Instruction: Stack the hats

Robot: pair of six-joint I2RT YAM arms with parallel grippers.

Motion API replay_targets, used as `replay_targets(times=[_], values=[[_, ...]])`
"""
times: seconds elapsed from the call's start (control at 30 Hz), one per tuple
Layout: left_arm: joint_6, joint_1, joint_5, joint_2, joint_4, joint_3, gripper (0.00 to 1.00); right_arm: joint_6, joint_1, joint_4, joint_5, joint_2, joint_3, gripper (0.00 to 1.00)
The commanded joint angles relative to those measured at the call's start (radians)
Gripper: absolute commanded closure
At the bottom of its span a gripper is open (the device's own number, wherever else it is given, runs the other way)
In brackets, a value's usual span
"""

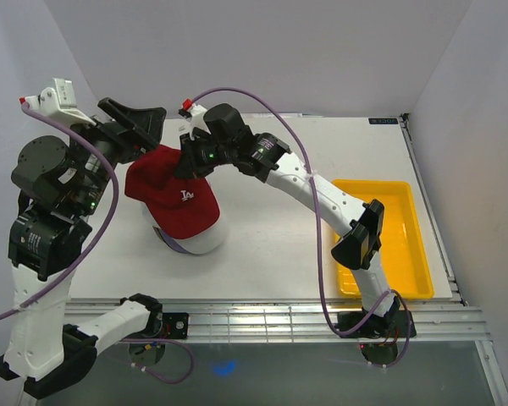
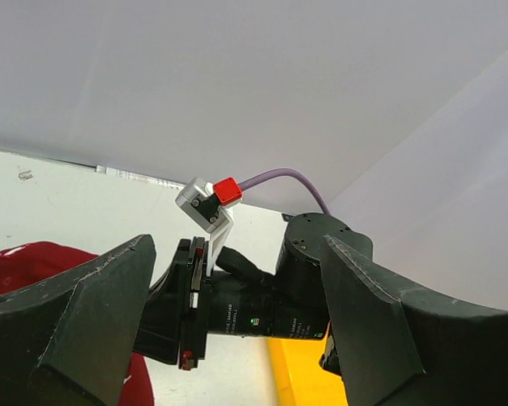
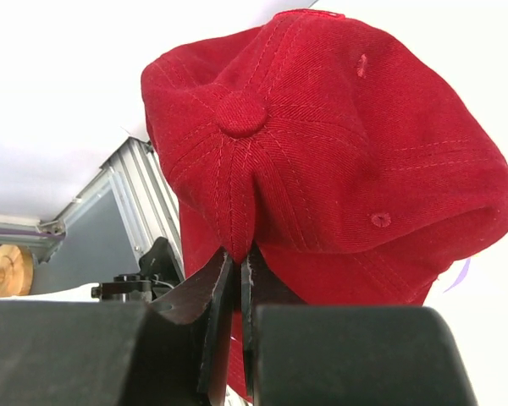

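Robotics laboratory test cell: my left arm (image 1: 46, 228) and right arm (image 1: 317, 194) stand on slotted aluminium rails (image 1: 262, 317) at the near edge of a plain white table (image 1: 271, 254), enclosed by bare white walls (image 1: 262, 51), with purple cabling (image 1: 237, 90) exposed.

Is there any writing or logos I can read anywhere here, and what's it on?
"LA", probably: white logo on the red cap.
Dark label on the table: too small to read.
Small print on the right arm: too blurred to read.
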Motion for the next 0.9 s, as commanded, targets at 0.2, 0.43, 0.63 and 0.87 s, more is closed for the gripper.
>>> replay_targets(times=[0.2, 0.43, 0.63, 0.87], values=[[0.005, -0.005, -0.036, 0.060, -0.036, -0.044, 0.11, -0.044, 0.013, 0.022, 0.013, -0.047, -0.054, 0.92], [-0.003, -0.005, -0.082, 0.115, -0.056, -0.075, 0.11, -0.061, 0.029, 0.029, 0.038, -0.084, -0.117, 0.92], [0.023, 0.000, -0.191, 0.193, -0.071, -0.055, 0.13, -0.079, 0.044, 0.042, 0.056, -0.107, -0.163, 0.91], [0.030, 0.194, -0.032, 0.310, -0.128, 0.008, 0.21, -0.111, 0.059, 0.060, 0.087, -0.128, -0.220, 0.87]])
